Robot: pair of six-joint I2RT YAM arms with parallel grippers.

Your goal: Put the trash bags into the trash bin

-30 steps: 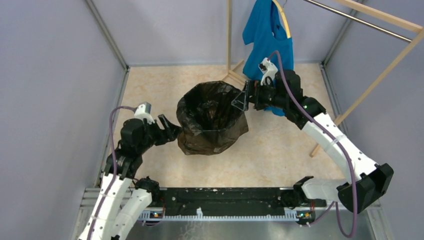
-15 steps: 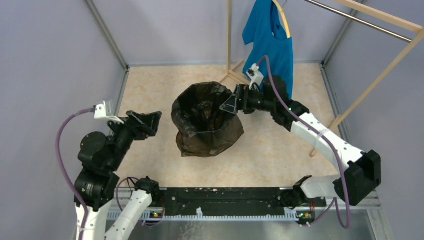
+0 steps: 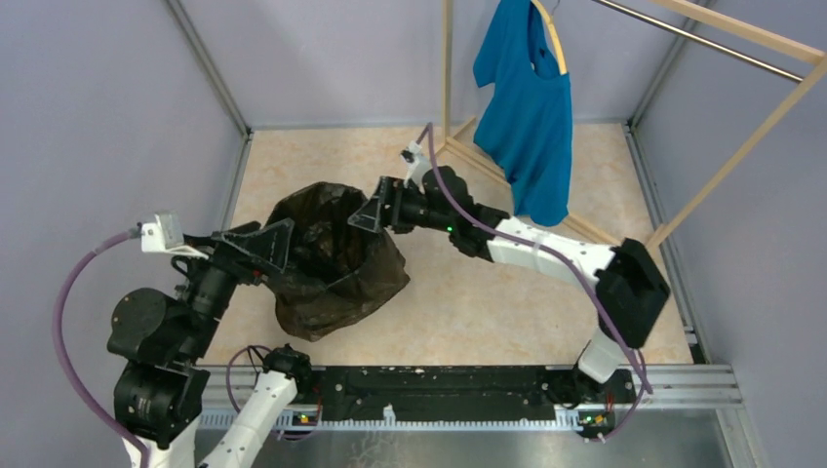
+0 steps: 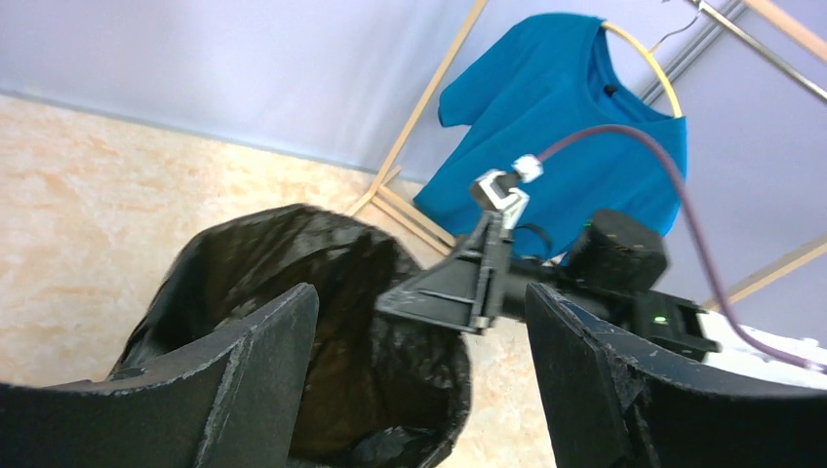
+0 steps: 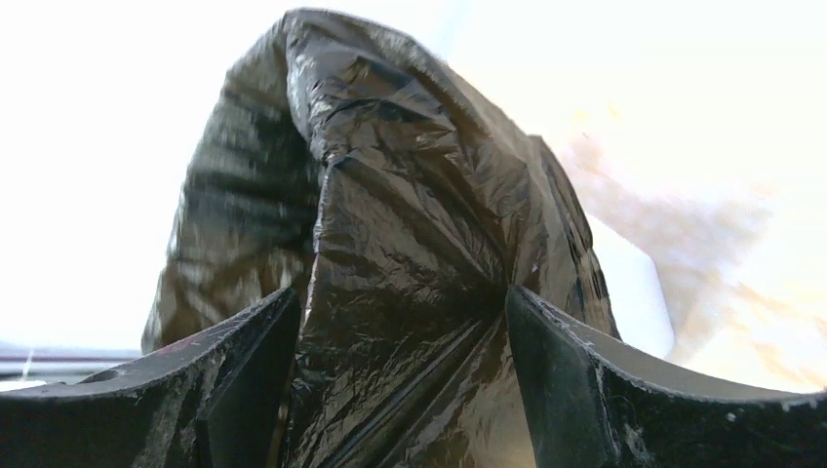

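The black trash bag [image 3: 336, 268] stands open-mouthed and crumpled on the floor, left of centre. The white trash bin shows in part under the bag, at its right side in the right wrist view. My right gripper [image 3: 366, 216] reaches far left to the bag's right rim. In the right wrist view its jaws [image 5: 402, 291] stand wide apart, with glossy bag plastic [image 5: 410, 195] bulging between them. My left gripper [image 3: 276, 241] is open at the bag's left rim, above it. The left wrist view looks between its open fingers [image 4: 421, 292] onto the bag's mouth [image 4: 263, 253] and the right gripper beyond.
A blue T-shirt [image 3: 527, 117] hangs on a hanger from a wooden rack [image 3: 447, 78] at the back right; it also shows in the left wrist view [image 4: 566, 107]. Grey walls close in both sides. The black base rail [image 3: 439, 390] runs along the near edge.
The bag has slid left and tilted, with my right gripper moving left along with it at its rim. My left arm lifted and pulled back, and its open gripper now hangs at the bag's left rim.
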